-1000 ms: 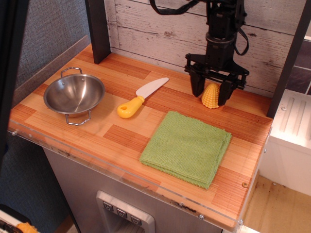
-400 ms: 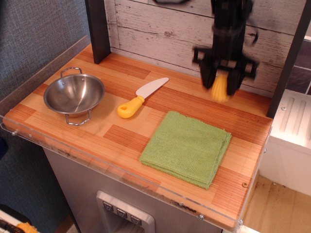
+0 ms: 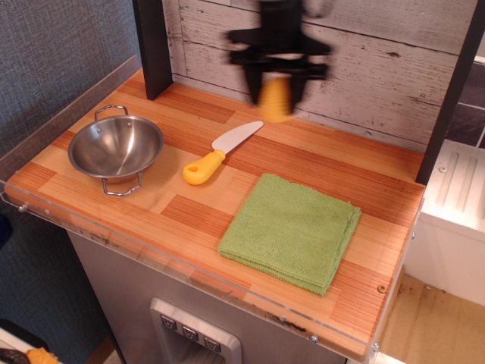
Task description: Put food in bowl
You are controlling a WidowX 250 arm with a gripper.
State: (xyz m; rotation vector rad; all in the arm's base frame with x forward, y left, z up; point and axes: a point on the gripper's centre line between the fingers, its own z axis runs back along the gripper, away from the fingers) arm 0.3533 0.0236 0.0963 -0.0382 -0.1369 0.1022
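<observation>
Observation.image shows your blurred pincer [image 3: 276, 85] at twelve o'clock, pinching the corn [image 3: 276, 98] above the counter [image 3: 303, 155]; a toy knife [image 3: 220, 152] lies below it; the steel bowl [image 3: 115, 146] sits at nine o'clock; a green cloth [image 3: 292, 230] lies at five.

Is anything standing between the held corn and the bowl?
Nothing visible. The gripper holds the corn above the counter, and only the knife lies flat below the way to the empty bowl.

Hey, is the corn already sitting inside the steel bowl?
No, the corn hangs in the pincer above the counter's back edge, while the bowl sits empty at left.
</observation>
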